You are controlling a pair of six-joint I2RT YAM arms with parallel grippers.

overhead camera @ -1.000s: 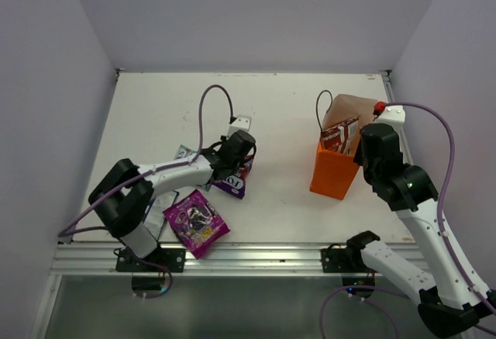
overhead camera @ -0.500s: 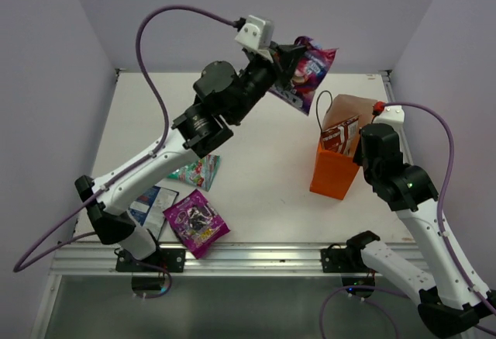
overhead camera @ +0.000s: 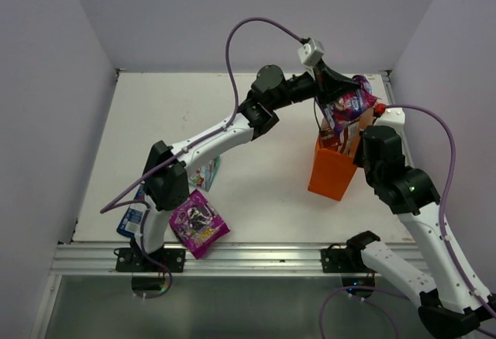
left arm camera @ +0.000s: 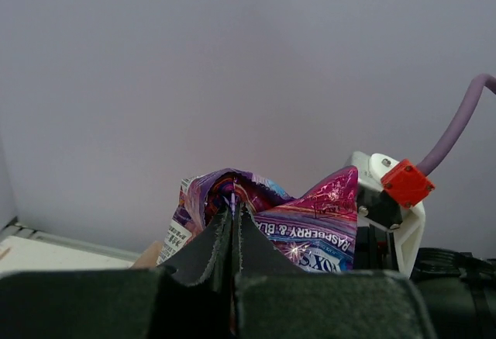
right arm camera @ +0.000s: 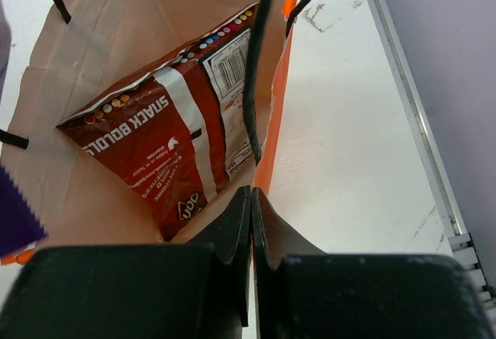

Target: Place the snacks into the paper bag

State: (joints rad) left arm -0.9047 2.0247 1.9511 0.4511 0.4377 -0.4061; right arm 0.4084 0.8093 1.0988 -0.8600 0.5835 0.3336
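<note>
The red-and-silver chip bag (right arm camera: 167,153) is in your upright orange paper bag (overhead camera: 332,172), far right. Your left fingers (left arm camera: 221,234) pinch the magenta FOX'S packet (overhead camera: 346,108) above its mouth, and your right fingers (right arm camera: 236,215) clamp its rim. The purple packet (overhead camera: 198,221), teal-pink packet (overhead camera: 207,173) and blue-and-white packet (overhead camera: 130,219) lie on the desk (overhead camera: 263,191), near left, not yet bagged.

**White tabletop** (overhead camera: 194,114): matt surface spreading beneath both sets of jaws and well out to the left of the left jaws.
**Dark scuff mark** (right arm camera: 318,15): on the tabletop, ahead and to the right of the right jaws.
**Metal edge rail** (right arm camera: 407,106): borders the tabletop, farther right of the right jaws.
**Lavender wall** (left arm camera: 232,60): plain, above and beyond the left jaws.
**Slotted aluminium rail** (overhead camera: 248,257): along the tabletop's near edge, well apart from both jaws.
</note>
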